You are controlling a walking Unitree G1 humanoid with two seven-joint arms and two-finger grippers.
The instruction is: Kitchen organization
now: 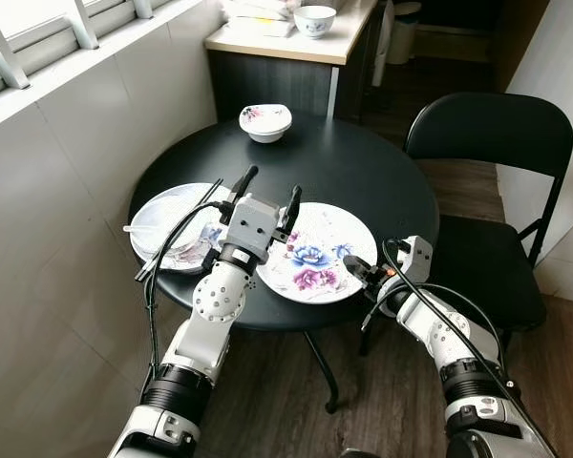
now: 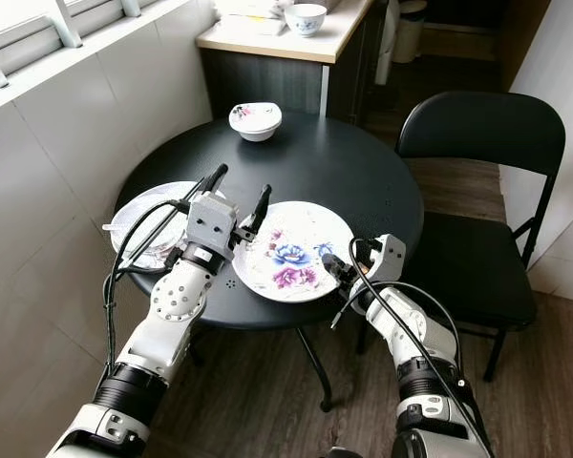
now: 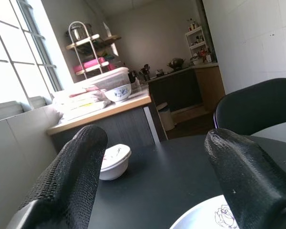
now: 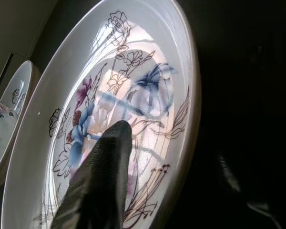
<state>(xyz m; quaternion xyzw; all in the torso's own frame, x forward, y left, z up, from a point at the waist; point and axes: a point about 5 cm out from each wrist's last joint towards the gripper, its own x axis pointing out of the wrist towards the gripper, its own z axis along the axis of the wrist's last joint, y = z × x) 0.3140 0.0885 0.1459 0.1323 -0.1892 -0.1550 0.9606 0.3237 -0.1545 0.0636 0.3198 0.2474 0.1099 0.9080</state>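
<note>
Black and round, the tabletop (image 1: 363,172) in front of you carries three pieces of crockery. Your left arm reaches forward from the lower left, elbow low, wrist raised, and its left claw (image 1: 267,196) hangs above the tabletop with its two long fingers spread wide and pointing up and away toward the far edge, gripping nothing. It sits over the gap between the two plates.

Your right arm comes in from the lower right, bent at the elbow, forearm angled up toward the table's near edge. Its right claw (image 1: 355,267) is at the near right rim of the flowered plate (image 1: 315,250); the right wrist view shows one finger (image 4: 102,181) lying over the inside of the plate's rim, but you cannot tell whether the claw is clenched on it.

That plate lies flat near the table's front edge, blue and purple blooms facing up. Just to its left is a second white plate (image 1: 172,224) holding chopsticks and a spoon. A small white bowl (image 1: 265,122) sits well apart at the far side.

Behind it stands a wooden counter (image 1: 286,43) with another bowl (image 1: 314,19). A tiled wall and window run along your left; a black folding chair (image 1: 487,191) stands on the right on dark wood flooring.
</note>
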